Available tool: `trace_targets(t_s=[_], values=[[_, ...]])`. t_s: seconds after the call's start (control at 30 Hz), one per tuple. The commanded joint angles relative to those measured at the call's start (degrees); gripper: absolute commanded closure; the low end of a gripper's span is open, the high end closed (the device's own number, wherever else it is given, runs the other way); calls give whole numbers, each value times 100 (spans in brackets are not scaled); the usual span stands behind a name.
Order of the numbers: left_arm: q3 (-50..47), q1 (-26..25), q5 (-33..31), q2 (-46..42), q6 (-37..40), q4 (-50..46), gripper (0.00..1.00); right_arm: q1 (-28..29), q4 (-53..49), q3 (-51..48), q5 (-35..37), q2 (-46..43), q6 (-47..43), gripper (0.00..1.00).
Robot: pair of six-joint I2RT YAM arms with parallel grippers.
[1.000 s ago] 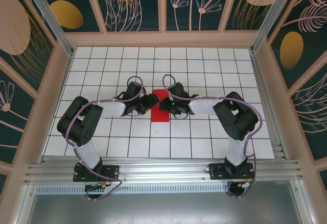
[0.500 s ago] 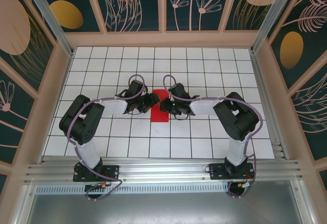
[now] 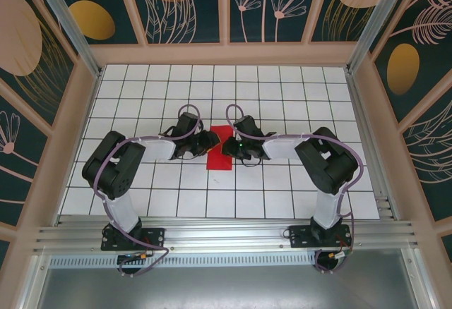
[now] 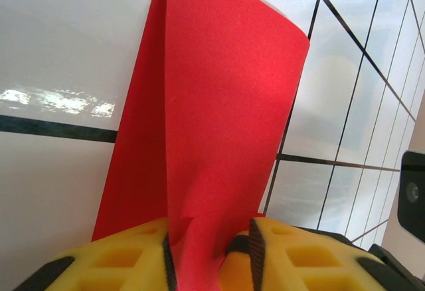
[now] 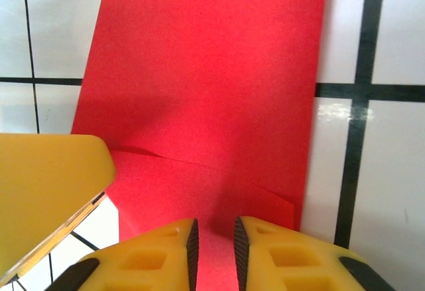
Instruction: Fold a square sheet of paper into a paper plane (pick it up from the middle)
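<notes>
Paper (image 3: 220,155) at centre of the top view, on the table (image 3: 282,97), long axis running up-frame. Left gripper (image 4: 209,241) at its left edge, jaws closing around a raised pucker of sheet. Right gripper (image 5: 216,241) at the right edge, jaws part open over a folded flap. Both equally near; the wrists crowd each other above the paper.
</notes>
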Motion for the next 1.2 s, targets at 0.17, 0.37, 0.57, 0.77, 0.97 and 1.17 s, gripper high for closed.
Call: trace_targets(t_s=[0.17,0.37,0.57,0.77,0.97,1.17], values=[[-140,-30,52,96,209,205,83,-26,-451,-119,-112,-105,79,85],[-83,-30,-92,-16,529,61,99,-77,-610,139,74,-430,-71,88],[120,-30,-845,-784,1219,-1051,100,-251,-972,114,666,-1491,-379,63],[650,-30,-2041,-1767,2067,-2842,100,-562,-1171,-222,1510,-2532,-575,40],[1410,-85,-3429,-2146,2601,-4125,100,-880,-924,-825,1783,-3209,-564,25],[2316,-377,-5354,-1512,2803,-5242,100,-1096,-736,-1245,1775,-3556,-529,18]])
